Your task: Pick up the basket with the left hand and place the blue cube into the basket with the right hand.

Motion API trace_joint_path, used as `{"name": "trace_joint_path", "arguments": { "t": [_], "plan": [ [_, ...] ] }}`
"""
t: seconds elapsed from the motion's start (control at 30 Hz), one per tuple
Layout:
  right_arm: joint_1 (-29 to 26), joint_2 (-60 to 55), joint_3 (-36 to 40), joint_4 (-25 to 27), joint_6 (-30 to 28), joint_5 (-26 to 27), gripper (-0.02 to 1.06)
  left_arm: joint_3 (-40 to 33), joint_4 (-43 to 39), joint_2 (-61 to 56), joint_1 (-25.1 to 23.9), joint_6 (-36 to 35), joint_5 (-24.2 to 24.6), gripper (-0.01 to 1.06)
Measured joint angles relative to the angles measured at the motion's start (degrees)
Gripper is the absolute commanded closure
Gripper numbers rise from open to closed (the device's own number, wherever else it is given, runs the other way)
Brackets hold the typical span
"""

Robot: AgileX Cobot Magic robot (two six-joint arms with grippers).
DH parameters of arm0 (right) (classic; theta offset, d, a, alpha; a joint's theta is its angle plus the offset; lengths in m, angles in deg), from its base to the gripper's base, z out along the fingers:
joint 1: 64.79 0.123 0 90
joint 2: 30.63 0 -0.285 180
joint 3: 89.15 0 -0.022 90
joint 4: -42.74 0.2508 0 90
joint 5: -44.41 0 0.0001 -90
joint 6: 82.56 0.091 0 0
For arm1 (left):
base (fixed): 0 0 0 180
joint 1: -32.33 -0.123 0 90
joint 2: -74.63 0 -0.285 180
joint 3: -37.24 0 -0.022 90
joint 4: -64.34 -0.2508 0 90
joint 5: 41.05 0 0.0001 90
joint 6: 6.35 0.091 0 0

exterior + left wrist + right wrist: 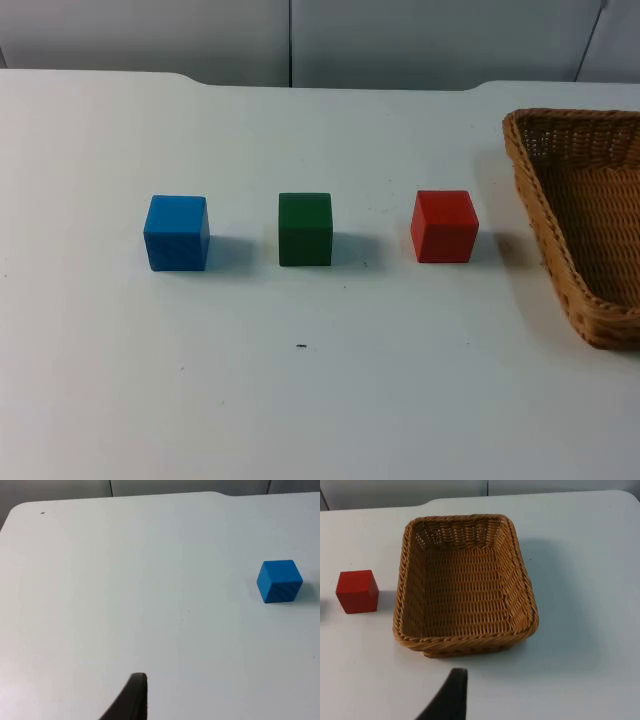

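Here, three cubes are seen lined up in a row on the white bench (300,400), well apart from one another: the blue cube (177,232) at the left end, a green cube (305,229) in the middle and a red cube (444,226) at the right end. The basket (585,215), woven of brown wicker, is set on the bench just beyond the red cube, at the right side of the top view, and nothing is held inside it. A grey partition wall (290,40) is seen behind the bench.

In the left wrist view the blue cube (279,581) is shown standing alone on the bare bench, well apart from the left gripper (131,700), of which one black fingertip is seen above the surface. In the right wrist view the basket (462,582) is shown upright and untouched, with the red cube (357,591) just beside its wall; the right gripper (449,696) is held high above the bench, apart from the basket. Whether either gripper is released or clenched cannot be told, as a single fingertip of each is seen. Neither the blue cube nor the basket is touched.
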Motion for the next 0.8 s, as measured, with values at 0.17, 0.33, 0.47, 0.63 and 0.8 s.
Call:
{"name": "trace_joint_path", "arguments": {
  "t": [0.17,0.33,0.47,0.63,0.8],
  "plan": [
    [0.0,0.0,0.0,0.0,0.0,0.0,0.0,0.0,2.1,0.0,0.0,0.0,0.0,0.0],
    [0.0,0.0,0.0,0.0,0.0,0.0,0.0,0.0,2.5,0.31,0.0,0.0,0.0,0.0],
    [0.0,0.0,0.0,0.0,0.0,0.0,0.01,0.43,2.72,4.23,0.0,0.0,-0.05,0.0],
    [0.0,0.0,0.0,0.0,0.0,0.0,0.01,3.31,3.29,9.1,0.0,0.0,-4.3,0.0],
    [0.0,0.0,0.0,0.0,0.0,0.0,0.01,6.86,7.18,16.18,0.0,0.58,-9.8,0.0]
  ]
}}
